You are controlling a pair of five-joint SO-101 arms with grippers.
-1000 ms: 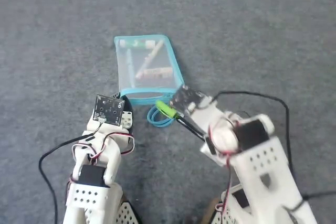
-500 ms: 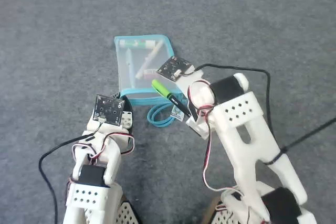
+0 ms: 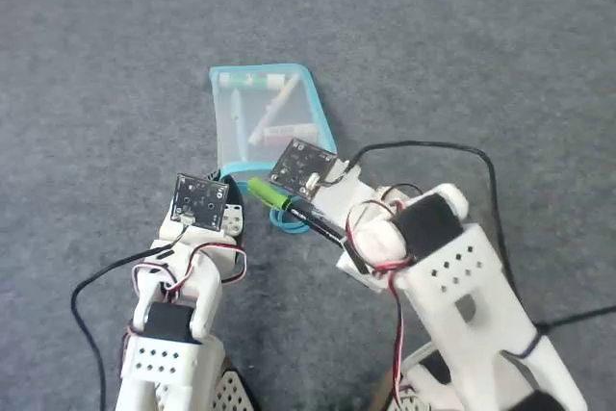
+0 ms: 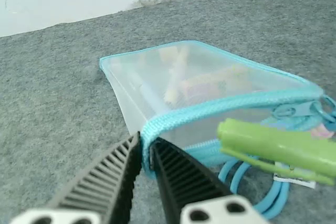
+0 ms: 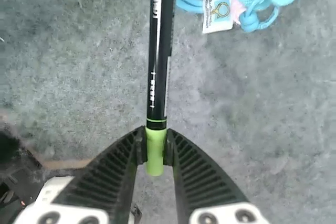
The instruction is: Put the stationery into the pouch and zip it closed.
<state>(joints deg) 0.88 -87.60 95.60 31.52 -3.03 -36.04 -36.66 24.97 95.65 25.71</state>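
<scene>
Your right pincer (image 5: 155,136) is clamped on the tail of the black pen with green ends (image 5: 157,51). Held so far back, the pen's front end could swing and catch the zip rim at the near edge of the translucent turquoise-trimmed pouch (image 4: 199,82). Your left pincer (image 4: 146,141) is closed tight on that rim's corner.

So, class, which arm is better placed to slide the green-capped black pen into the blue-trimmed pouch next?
Right: the right pincer holds the green-capped black pen, cap near the translucent blue-trimmed pouch, whose zip edge the left pincer pinches.
</scene>
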